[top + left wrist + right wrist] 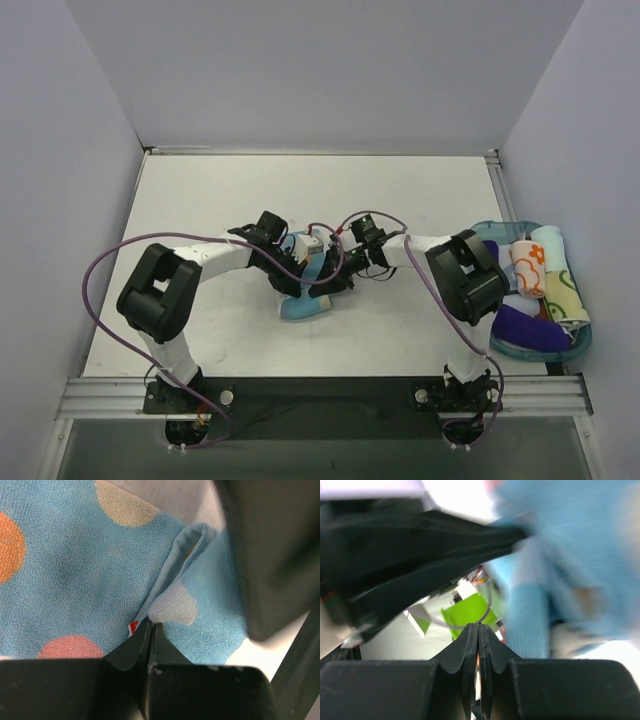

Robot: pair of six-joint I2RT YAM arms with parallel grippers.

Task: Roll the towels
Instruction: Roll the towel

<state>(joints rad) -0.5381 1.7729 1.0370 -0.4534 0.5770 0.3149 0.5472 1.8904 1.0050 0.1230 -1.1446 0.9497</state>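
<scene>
The light blue terry-cloth towel with orange and pale yellow dots (303,305) lies on the white table (250,190), well apart from the translucent blue plastic tray (545,353) at the table's edge. That is probably so there is open surface for rolling it. Both arms reach in from opposite sides to meet over the towel. In the left wrist view, the left gripper (151,626) has its two black fingers pressed together at a doubled-over hem of the towel, just beside a small red tag (133,627). The fold runs straight into the tips, so I judge that they pinch that edge, likely to anchor one end while the cloth is turned over itself. The right gripper (478,626) sits on the tray side of the towel, with its fingers clenched flat against each other and nothing visible between them. In its own view the towel is a blur above and beside the tips, not in them. Whether the gripper caught a thin edge or closed on air cannot be told. The towel looks loosely folded and rumpled, not yet a roll, so the rolling step seems barely begun. Inside the tray, a white towel with orange cloud-like prints (530,265) sits rolled up among other rolls, next to a plain purple rolled cloth (525,325). This suggests the tray is where rolls are kept.
</scene>
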